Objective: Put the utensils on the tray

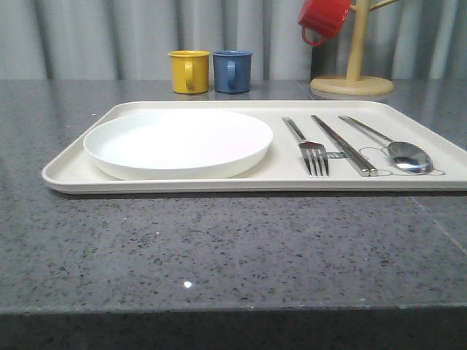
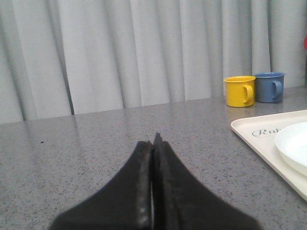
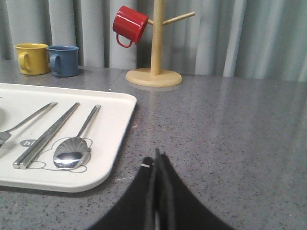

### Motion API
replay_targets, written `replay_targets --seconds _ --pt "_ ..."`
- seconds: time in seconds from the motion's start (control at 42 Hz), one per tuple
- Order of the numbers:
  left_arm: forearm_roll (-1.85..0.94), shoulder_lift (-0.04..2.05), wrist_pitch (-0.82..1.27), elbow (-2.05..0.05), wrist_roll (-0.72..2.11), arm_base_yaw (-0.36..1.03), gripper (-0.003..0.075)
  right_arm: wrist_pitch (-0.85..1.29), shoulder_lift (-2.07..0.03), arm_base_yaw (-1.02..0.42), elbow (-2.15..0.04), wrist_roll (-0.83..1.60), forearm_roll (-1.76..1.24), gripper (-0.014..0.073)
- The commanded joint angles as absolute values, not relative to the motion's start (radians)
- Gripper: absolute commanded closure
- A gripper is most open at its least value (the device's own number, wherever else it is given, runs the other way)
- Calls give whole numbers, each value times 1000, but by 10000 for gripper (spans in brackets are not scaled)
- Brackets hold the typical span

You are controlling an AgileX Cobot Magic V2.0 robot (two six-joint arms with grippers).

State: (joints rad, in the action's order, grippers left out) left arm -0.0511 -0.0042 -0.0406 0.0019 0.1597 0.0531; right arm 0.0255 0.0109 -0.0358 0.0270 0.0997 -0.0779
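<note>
The cream tray point(image 1: 175, 187) lies across the middle of the grey table. On its left half rests the round white plate point(image 1: 178, 141). To the plate's right lie the fork point(image 1: 309, 146), the pair of chopsticks point(image 1: 343, 146) and the spoon point(image 1: 400, 151), side by side. The right wrist view shows the tray point(image 3: 112, 124) with chopsticks point(image 3: 48, 134) and spoon point(image 3: 75, 147). My left gripper point(image 2: 153, 140) is shut and empty over bare table left of the tray point(image 2: 249, 132). My right gripper point(image 3: 157, 157) is shut and empty over bare table right of the tray.
A yellow mug point(image 1: 188, 71) and a blue mug point(image 1: 232, 71) stand behind the tray. At the back right a wooden mug tree point(image 1: 352, 80) holds a red mug point(image 1: 322, 18). A grey curtain closes off the back.
</note>
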Motion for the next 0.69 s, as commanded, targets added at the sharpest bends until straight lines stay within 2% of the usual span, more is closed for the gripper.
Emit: replay_targets --seconds 0.0,0.262,0.666 --pt "-61 -23 -127 14 149 51 741 -61 26 -32 26 98 -83 706" --pt "-61 -23 -127 14 149 51 741 -93 26 -31 26 12 -100 706" --pt "-61 -23 -127 14 149 51 741 -88 26 -31 26 12 -77 706"
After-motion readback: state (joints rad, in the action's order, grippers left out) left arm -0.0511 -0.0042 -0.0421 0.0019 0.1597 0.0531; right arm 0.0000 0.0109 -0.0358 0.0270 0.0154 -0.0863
